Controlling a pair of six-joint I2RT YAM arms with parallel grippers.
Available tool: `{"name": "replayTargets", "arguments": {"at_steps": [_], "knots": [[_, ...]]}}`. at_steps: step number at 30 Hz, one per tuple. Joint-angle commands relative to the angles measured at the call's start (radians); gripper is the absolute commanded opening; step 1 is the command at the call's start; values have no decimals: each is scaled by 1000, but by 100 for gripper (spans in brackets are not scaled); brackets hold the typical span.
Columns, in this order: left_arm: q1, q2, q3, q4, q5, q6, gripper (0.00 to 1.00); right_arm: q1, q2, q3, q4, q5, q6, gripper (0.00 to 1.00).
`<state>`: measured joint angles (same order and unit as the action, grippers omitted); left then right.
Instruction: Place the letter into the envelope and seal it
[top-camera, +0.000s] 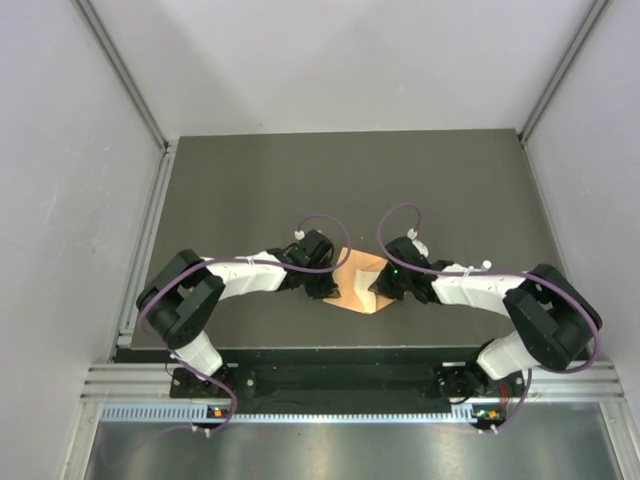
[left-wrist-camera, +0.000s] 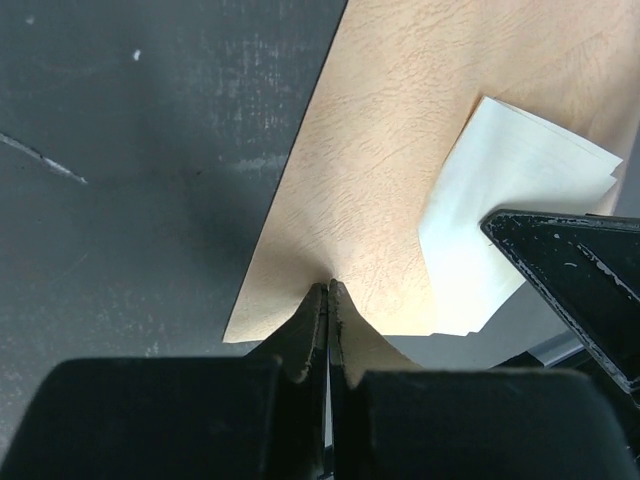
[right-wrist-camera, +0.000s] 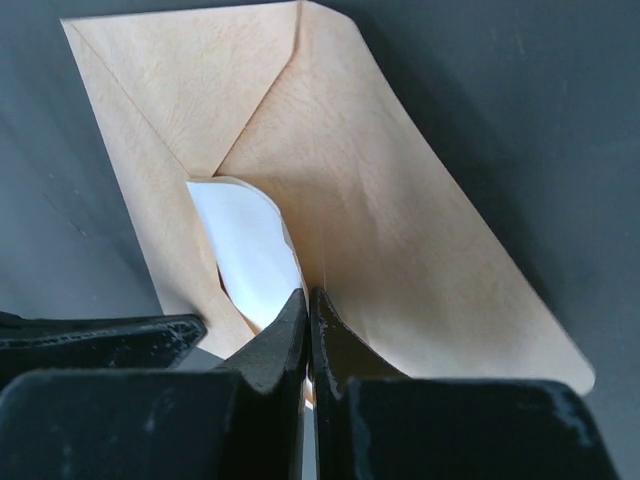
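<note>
The letter (right-wrist-camera: 245, 250) sits partly inside the envelope (right-wrist-camera: 400, 250), bowed and projecting from the mouth. The envelope lies midway along the tabletop (top-camera: 250, 180), toward its near edge. The left end effector (left-wrist-camera: 328, 300) is fully closed, pressing down on the envelope, probably to anchor it. The right end effector (right-wrist-camera: 306, 300) is fully closed at the mouth; which sheet it pinches cannot be told. No writing visible.

A small, orange-tan rectangular paper envelope (right-wrist-camera: 400, 230) lies mid-table, towards the near edge, with its diagonal fold seams facing up and its pocket gaping on the right side. A thin, pale cream paper letter (right-wrist-camera: 245, 250), plain and unmarked, sits partly inside that pocket. It is bowed into a curve, and its right portion protrudes past the envelope's edge.
</note>
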<state>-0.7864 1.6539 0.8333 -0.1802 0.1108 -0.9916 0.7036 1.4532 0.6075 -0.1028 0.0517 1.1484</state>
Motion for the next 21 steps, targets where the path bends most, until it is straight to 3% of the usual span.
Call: {"name": "replayTargets", "arguments": {"at_steps": [1, 10, 18, 21], "knots": [[-8, 46, 20, -51, -37, 24, 0, -9, -16, -37, 60, 63, 119, 0], [-8, 55, 38, -82, -40, 54, 0, -18, -122, -81, 38, 198, 151, 0], [-7, 50, 38, -25, 10, 76, 1, 55, 27, -34, 232, 189, 33, 0], [-7, 46, 40, -21, 12, 76, 1, 60, 55, -72, 272, 200, 82, 0]]}}
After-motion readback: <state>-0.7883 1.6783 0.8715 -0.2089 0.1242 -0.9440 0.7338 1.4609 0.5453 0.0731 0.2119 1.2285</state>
